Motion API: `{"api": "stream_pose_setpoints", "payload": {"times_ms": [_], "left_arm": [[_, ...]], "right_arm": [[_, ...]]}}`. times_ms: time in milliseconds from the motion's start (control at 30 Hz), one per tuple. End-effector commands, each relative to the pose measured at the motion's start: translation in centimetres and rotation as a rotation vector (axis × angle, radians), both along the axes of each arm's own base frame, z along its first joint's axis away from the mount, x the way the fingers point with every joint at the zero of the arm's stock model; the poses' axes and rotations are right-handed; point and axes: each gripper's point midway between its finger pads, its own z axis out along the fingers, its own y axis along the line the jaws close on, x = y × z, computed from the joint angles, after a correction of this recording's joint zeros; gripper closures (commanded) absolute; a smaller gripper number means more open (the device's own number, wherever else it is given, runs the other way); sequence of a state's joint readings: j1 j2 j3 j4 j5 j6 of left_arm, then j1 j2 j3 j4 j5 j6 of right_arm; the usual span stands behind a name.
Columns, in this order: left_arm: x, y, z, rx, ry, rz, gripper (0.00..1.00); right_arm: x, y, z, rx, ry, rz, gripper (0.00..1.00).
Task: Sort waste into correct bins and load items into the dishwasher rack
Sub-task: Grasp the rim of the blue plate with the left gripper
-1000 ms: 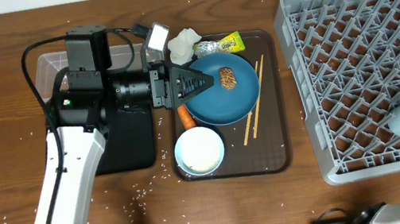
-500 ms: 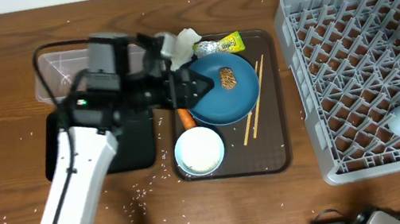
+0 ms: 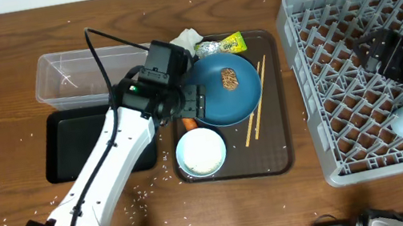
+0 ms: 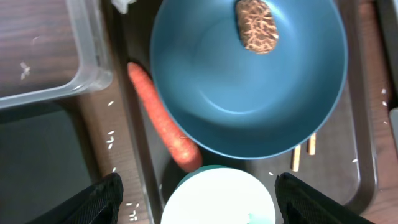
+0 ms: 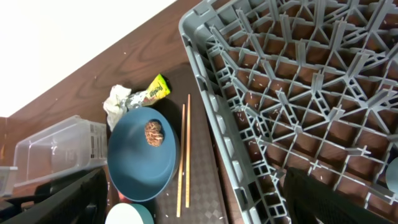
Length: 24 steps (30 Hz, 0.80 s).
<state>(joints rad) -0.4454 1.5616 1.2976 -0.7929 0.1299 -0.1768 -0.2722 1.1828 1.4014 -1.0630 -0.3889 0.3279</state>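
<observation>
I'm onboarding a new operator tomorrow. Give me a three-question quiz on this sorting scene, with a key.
1. True or false: the brown food lump lies on the dark-blue plate.
2. The carrot lies: A on the plate; B beside the plate, on the brown serving tray; C in the dishwasher rack.
3. Fill in: the left gripper is ____.
Key: 1 true; 2 B; 3 open.

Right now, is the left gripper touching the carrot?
Apart. The left wrist view shows the carrot lying clear of both fingertips of the open left gripper.
</observation>
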Motion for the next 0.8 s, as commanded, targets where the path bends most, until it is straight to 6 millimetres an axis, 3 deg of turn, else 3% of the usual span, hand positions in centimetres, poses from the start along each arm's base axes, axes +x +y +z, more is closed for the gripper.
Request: {"api": "stream_pose_setpoints", "payload": {"times_ms": [0,433,600,767], "left_arm": [[-0.3,1.0,-0.6,0.031,0.018,0.056,0.21],[2.0,-0.4,-9.1,0.050,0.097,0.098,0.33],[2.2,-1.1,-10.9,0.064,0.118,0.085,0.40],[2.8,-0.9,-12.2,0.090,0.110,0.092,0.55]], "right_arm": [[0.0,0.1,-0.1,-0.020,0.006,0.007,0.16],[-0.3,0.0,-0.7,-0.025,0.036,0.010,0.16],[-0.2,0.0,-0.9,-0.024,0.041,0.010,0.16],[-0.2,0.0,-1.1,-0.021,0.052,0.010,0.16]]}}
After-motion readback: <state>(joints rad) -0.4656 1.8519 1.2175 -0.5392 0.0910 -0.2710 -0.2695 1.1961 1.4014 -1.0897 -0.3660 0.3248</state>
